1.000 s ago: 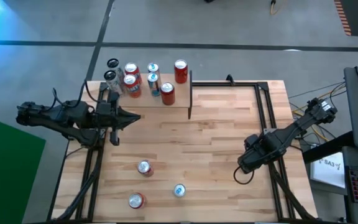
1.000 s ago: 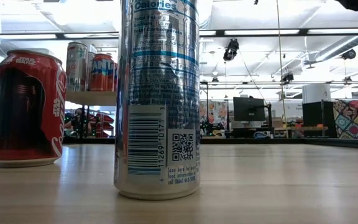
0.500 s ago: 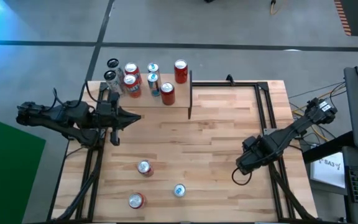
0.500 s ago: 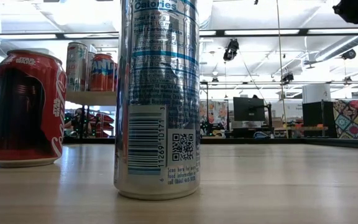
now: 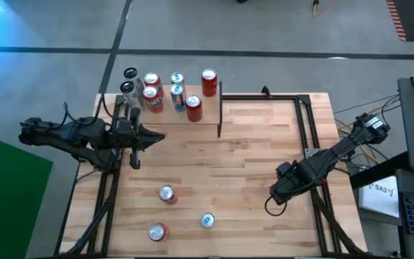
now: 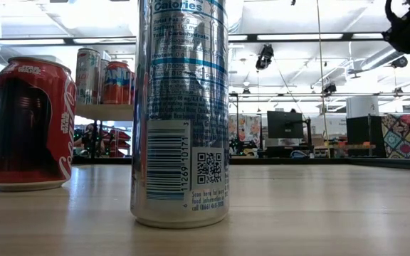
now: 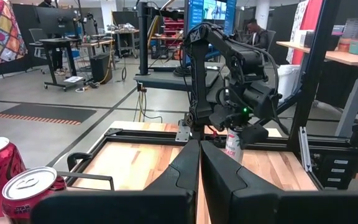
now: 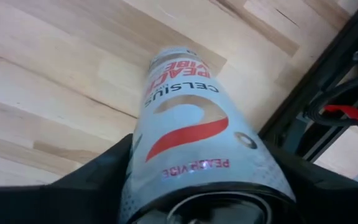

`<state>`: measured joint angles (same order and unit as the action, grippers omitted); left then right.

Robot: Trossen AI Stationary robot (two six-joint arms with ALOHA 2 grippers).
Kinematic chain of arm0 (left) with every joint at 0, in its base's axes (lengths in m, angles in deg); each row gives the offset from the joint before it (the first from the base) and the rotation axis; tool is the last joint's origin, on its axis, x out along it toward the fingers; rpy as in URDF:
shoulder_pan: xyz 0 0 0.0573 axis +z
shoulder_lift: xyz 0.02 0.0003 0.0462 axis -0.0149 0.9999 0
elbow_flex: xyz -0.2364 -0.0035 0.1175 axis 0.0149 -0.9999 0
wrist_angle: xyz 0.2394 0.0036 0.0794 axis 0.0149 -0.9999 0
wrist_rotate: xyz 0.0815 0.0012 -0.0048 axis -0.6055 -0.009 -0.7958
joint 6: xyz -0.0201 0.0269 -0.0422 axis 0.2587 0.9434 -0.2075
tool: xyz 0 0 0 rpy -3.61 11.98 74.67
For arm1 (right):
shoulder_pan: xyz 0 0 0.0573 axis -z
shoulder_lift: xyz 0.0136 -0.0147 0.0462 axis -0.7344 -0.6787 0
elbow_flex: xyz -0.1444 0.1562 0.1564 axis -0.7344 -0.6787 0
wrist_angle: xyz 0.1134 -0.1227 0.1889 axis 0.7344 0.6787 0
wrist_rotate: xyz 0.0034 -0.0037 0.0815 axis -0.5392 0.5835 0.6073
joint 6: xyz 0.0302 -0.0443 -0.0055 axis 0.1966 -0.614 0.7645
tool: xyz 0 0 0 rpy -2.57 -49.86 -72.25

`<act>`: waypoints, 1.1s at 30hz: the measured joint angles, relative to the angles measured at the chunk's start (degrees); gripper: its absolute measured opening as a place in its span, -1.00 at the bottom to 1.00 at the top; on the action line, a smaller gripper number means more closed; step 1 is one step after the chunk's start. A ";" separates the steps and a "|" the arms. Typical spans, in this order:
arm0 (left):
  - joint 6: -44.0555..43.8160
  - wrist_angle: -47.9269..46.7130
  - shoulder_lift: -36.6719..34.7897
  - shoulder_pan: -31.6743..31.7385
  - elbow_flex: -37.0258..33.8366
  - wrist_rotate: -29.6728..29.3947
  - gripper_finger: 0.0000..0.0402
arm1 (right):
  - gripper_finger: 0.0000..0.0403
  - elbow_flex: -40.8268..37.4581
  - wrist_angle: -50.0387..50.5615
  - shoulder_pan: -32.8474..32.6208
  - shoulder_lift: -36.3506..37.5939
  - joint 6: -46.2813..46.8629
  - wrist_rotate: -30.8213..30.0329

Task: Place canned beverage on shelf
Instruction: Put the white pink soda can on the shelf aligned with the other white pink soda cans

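Note:
A white can with red lettering (image 8: 191, 124) stands upright on the table near its right edge. My right gripper (image 8: 197, 186) points down over it, closing on it; the left wrist view shows the pair, can (image 7: 232, 144) under gripper (image 7: 238, 134). In the high view the gripper (image 5: 273, 196) hides the can. The shelf (image 5: 208, 108) at the far left carries several cans. My left gripper (image 5: 161, 136) hangs shut and level beside the shelf, touching nothing. My right gripper has the white can between its two fingers, one finger (image 8: 98, 180) on each side of the can's upper wall (image 8: 138, 165). The fingers come from above, pointing down along the can. The can is upright, its base (image 8: 179, 59) on the tabletop.
Three more cans stand on the near left of the table: a red one (image 5: 167, 193), a silver-blue one (image 5: 207, 220) and another red one (image 5: 157, 232). A black metal frame (image 5: 309, 137) runs along the table's right edge, close to my right gripper.
My right gripper has sunk toward the table, straight down over the spot where the white can stands; it has come into the top right of the low view. My left arm has kept still.

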<state>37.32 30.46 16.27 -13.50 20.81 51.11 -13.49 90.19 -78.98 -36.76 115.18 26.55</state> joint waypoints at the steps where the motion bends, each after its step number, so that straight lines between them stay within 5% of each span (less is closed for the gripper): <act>1: 0.00 0.00 0.00 0.00 -0.01 0.00 -1.00 | 0.20 -0.08 0.06 0.00 0.05 0.00 0.00; 12: 0.00 0.00 1.14 0.00 -0.01 0.00 -1.00 | 0.18 4.41 4.04 0.00 -0.17 0.49 -4.07; 21: 0.02 1.08 5.03 0.00 -0.01 0.00 -1.00 | 0.18 15.91 8.16 0.41 -0.15 -3.06 -18.06; 33: 0.42 6.01 11.56 -0.04 -0.01 4.02 -1.00 | 0.18 29.71 6.43 6.57 -6.04 -29.06 -31.87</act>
<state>37.74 36.47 27.83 -13.54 20.80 55.13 16.22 96.62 -72.41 -42.79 86.12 -5.33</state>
